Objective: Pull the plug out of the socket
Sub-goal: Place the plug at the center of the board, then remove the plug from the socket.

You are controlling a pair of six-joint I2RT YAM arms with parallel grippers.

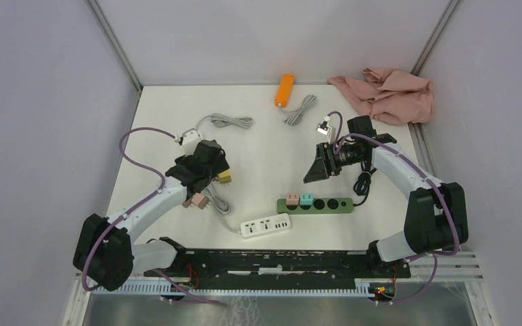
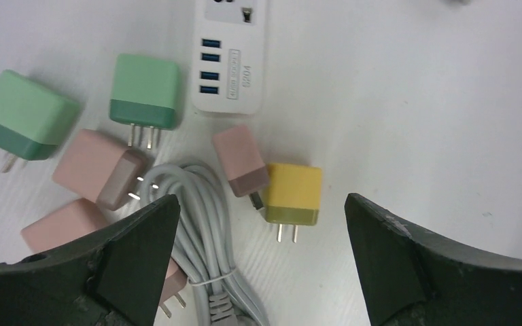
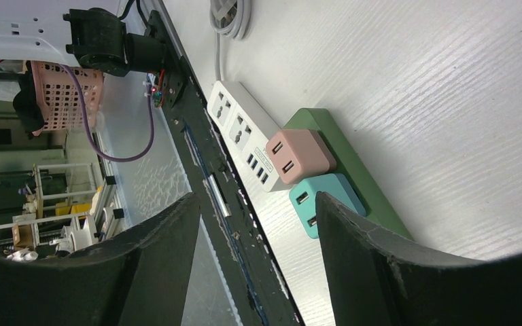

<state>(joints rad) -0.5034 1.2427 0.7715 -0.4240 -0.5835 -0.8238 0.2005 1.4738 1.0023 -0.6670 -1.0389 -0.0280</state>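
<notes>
A green socket strip (image 1: pixel 326 204) lies near the table's front with a pink plug (image 1: pixel 291 200) and a teal plug (image 1: pixel 306 199) seated in its left end. In the right wrist view the pink plug (image 3: pixel 299 155) and teal plug (image 3: pixel 323 200) stand side by side on the strip (image 3: pixel 363 190). My right gripper (image 1: pixel 316 170) hangs open above and behind them, holding nothing (image 3: pixel 255 204). My left gripper (image 1: pixel 209 171) is wide open over a loose yellow plug (image 2: pixel 292 193), which lies free on the table between the fingers (image 2: pixel 262 210).
Loose pink plugs (image 2: pixel 95 166) and green plugs (image 2: pixel 144 92) lie around a bundled grey cable (image 2: pixel 200 224). A white power strip (image 1: pixel 266 225) sits by the front edge. An orange strip (image 1: pixel 285 89), coiled cords and a pink cloth (image 1: pixel 387 94) are at the back.
</notes>
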